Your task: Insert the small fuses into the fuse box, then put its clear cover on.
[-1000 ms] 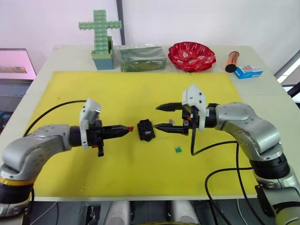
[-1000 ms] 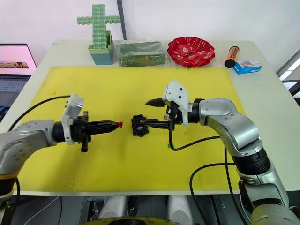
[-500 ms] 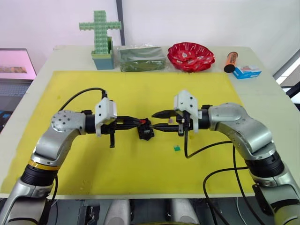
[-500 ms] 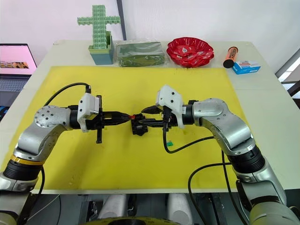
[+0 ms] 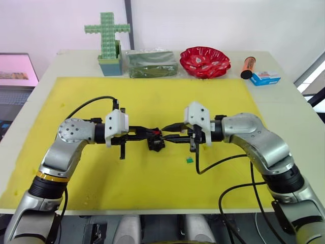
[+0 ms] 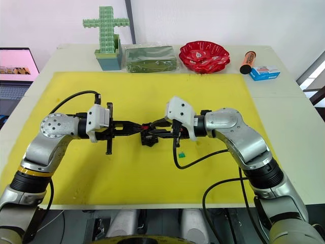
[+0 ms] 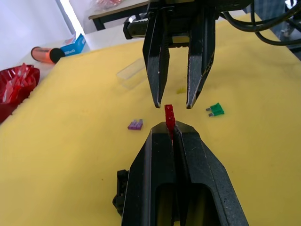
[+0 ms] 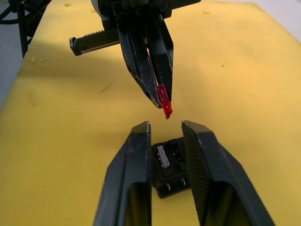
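Note:
The fuse box (image 5: pixel 156 144) is a small black block in the middle of the yellow mat (image 5: pixel 152 183); a grey fuse (image 8: pixel 163 156) sits in one of its slots. My left gripper (image 5: pixel 157 133) is shut on a red fuse (image 7: pixel 169 115) that hangs well above the box. My right gripper (image 8: pixel 165 126) is open, tip to tip with the left one, its fingers (image 8: pixel 141 141) reaching over the box from the other side. A green fuse (image 5: pixel 189 160) and a purplish fuse (image 7: pixel 135 125) lie loose on the mat. The clear cover (image 7: pixel 130 73) lies further off on the mat.
Along the table's far edge stand a green brick cross (image 5: pixel 107 35), a clear-wrapped green package (image 5: pixel 152 62), a red bowl (image 5: pixel 205 61), an orange tube (image 5: pixel 247 67) and a small blue box (image 5: pixel 265 78). A laptop screen (image 5: pixel 18 68) is at the left.
My left arm has swung right, carrying the red fuse from the mat's left part to well above the fuse box. My right gripper has edged left toward the box.

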